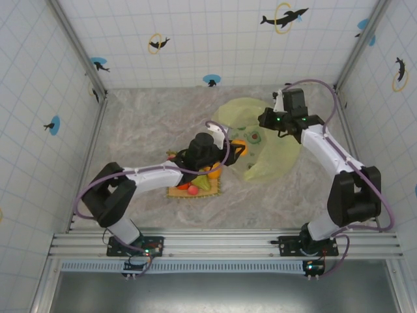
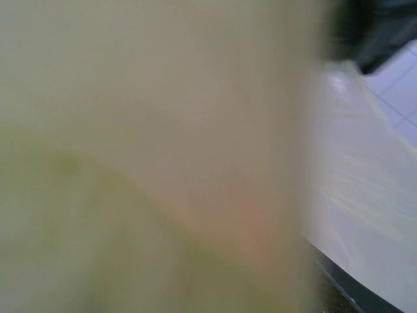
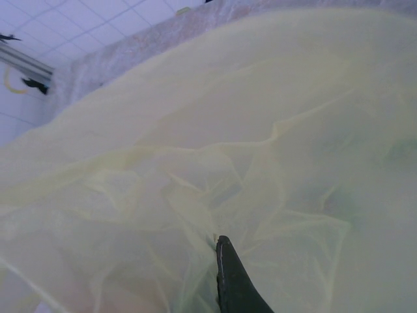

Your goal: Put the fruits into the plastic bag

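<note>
Marbled tabletop (image 1: 143, 130) inside tiled walls (image 1: 215, 39); bag (image 1: 277, 153) spreads just right of centre. Right jaws clamp bag; left jaws' state unclear.

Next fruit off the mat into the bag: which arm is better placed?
Left, I'd say. The left gripper sits right beside the fruits on the mat; the right gripper is shut on the plastic bag, at its far edge, away from them.

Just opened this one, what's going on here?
The right gripper is shut on the plastic bag, pinching its rim. The left gripper reaches to the bag's mouth, with what looks like an orange fruit at its tip. Several fruits lie on the woven mat.
</note>
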{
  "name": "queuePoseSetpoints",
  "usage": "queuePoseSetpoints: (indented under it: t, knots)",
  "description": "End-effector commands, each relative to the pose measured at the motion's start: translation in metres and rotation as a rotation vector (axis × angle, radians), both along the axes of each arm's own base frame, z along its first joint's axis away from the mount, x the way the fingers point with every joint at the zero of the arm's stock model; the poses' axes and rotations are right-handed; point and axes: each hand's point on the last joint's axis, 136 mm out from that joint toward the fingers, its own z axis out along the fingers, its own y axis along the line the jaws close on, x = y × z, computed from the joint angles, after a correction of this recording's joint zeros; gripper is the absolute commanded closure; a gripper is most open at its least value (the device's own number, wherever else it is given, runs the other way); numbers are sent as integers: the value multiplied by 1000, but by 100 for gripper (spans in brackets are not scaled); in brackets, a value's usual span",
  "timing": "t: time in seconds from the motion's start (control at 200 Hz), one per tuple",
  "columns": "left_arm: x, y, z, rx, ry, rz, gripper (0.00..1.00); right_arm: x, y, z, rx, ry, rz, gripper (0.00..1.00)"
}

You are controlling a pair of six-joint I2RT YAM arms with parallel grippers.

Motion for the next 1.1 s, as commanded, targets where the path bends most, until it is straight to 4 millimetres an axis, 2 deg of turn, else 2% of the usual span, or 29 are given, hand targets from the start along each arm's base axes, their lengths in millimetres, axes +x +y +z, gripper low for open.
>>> queuePoseSetpoints:
  t: [0.0, 0.07, 0.135, 0.155, 0.235, 0.335, 0.425, 0.801, 0.946, 1.091]
  knots:
    - [30, -7, 22, -67, -101, 114, 59, -16, 16, 20, 203, 24, 34, 100]
    - [41, -10, 17, -70, -119, 155, 58, -19, 18, 22, 276, 34, 18, 100]
    - [45, -14, 4, -63, -128, 161, 57, -21, 20, 24, 352, 43, -8, 100]
    - [50, -20, 15, -86, -149, 169, 56, -22, 22, 25, 377, 48, -12, 100]
    - [62, -30, 5, -82, -159, 196, 55, -26, 25, 28, 465, 58, -34, 100]
    - [73, -41, -8, -76, -172, 212, 53, -29, 24, 27, 511, 59, -67, 100]
    - [78, -47, -20, -54, -169, 214, 47, -32, 20, 23, 530, 65, -92, 100]
    - [65, -52, -22, 6, -178, 120, 24, -33, 15, 22, 581, 66, -109, 100]
    - [54, -52, -9, 4, -184, 69, 19, -32, 9, 17, 572, 65, -125, 100]
    - [31, -52, 8, -10, -161, -34, 20, -26, -8, 7, 532, 57, -181, 100]
